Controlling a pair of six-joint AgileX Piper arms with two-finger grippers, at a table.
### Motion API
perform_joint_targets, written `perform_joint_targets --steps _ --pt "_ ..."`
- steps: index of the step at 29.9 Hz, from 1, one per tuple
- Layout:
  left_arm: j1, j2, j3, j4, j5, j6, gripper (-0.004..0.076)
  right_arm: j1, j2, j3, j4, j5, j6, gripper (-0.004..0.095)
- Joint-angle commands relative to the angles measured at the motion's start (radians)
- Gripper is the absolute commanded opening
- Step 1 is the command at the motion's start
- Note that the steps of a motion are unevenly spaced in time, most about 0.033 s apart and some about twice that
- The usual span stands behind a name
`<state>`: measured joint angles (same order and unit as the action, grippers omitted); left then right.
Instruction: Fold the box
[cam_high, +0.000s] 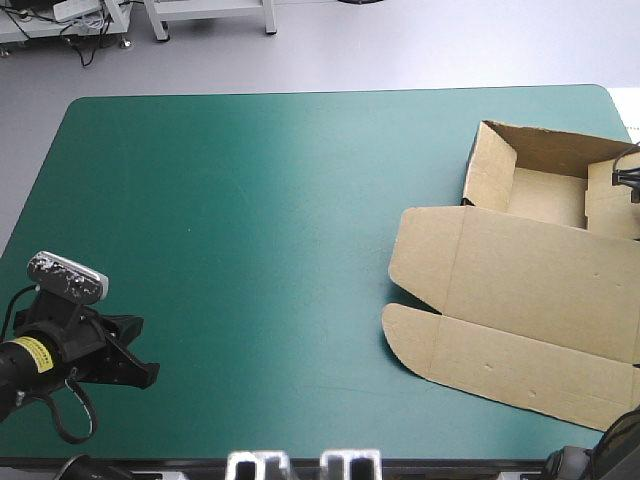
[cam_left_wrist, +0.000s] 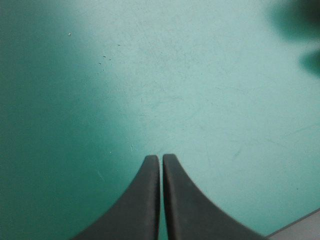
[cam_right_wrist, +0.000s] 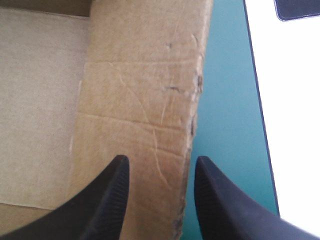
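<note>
Item: box (cam_high: 530, 290), brown board, partly formed. Location: right side of the counter (cam_high: 250, 250), on its teal-green cover. Tray portion toward the far right corner, walls raised, open at the top. Lid portion flat on the cover, reaching toward the near edge, with two rounded flaps on the side facing the counter's middle.

Right gripper (cam_right_wrist: 160, 162): at the tray's right wall. Black fingers (cam_right_wrist: 112, 200) stand apart, a moderate gap; the wall's creased panel and its outer edge lie between them, tray floor to one side, a strip of cover and the counter's right edge to the other.

Left gripper (cam_left_wrist: 161, 157): near left corner, well apart from the box. Fingers pressed together, nothing held, bare cover ahead.
</note>
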<state>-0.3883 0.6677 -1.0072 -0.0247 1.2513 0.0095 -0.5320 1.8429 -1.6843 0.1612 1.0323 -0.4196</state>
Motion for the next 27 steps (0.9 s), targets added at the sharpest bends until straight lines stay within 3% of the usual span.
perform_joint_targets --steps 1,9,12,16,20,27 --pt "-0.006 0.004 -0.022 -0.013 0.004 -0.01 0.0004 0.001 -0.06 -0.051 0.018 -0.011 0.016 0.0414" --pt "-0.006 0.004 -0.022 0.002 0.004 -0.001 0.0004 0.001 -0.133 -0.226 0.079 0.073 0.06 0.0395" --pt "-0.006 0.004 -0.022 0.002 -0.015 0.017 0.0004 0.001 -0.18 -0.25 0.139 0.076 0.152 0.0268" --pt "-0.006 0.004 -0.022 0.002 -0.081 0.032 0.0004 0.001 -0.234 -0.25 0.232 0.186 0.125 -0.0012" --pt "-0.006 0.002 -0.022 0.025 -0.111 0.032 0.0004 0.017 -0.305 -0.201 0.274 0.223 0.122 -0.0014" --pt "-0.006 -0.02 -0.02 0.071 -0.097 0.08 0.0004 0.169 -0.505 0.002 0.265 0.152 0.07 -0.0013"
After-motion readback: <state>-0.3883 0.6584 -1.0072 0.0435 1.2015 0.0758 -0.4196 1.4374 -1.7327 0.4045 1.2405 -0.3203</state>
